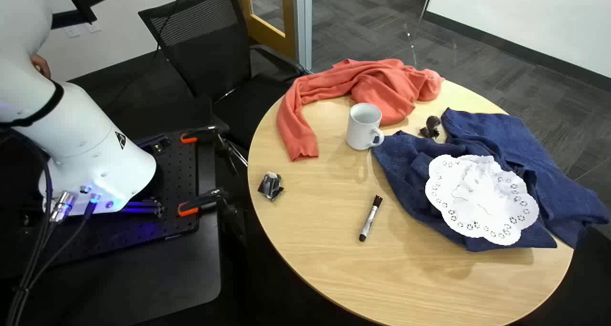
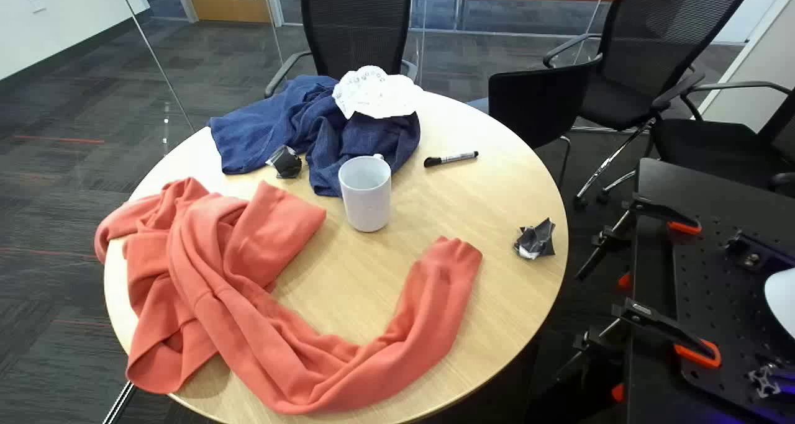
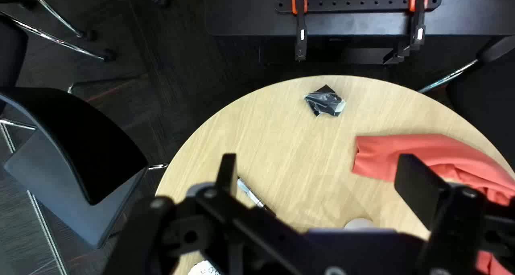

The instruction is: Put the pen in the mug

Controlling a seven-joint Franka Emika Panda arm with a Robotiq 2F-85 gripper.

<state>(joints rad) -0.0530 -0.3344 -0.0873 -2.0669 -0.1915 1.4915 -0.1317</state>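
Observation:
The black pen with a whitish barrel lies flat on the round table, in both exterior views. In the wrist view the pen shows partly beyond the left finger, its lower end hidden by the gripper. The white mug stands upright in both exterior views, its handle toward the blue cloth. Only a bit of the mug shows in the wrist view, above the gripper body. My gripper is open, with nothing between its fingers, above the table. It is out of view in both exterior views.
A coral sweater curves behind the mug. Blue cloth with a white doily on it lies beside mug and pen. A crumpled black wrapper and a small black object are on the round table. Chairs surround it.

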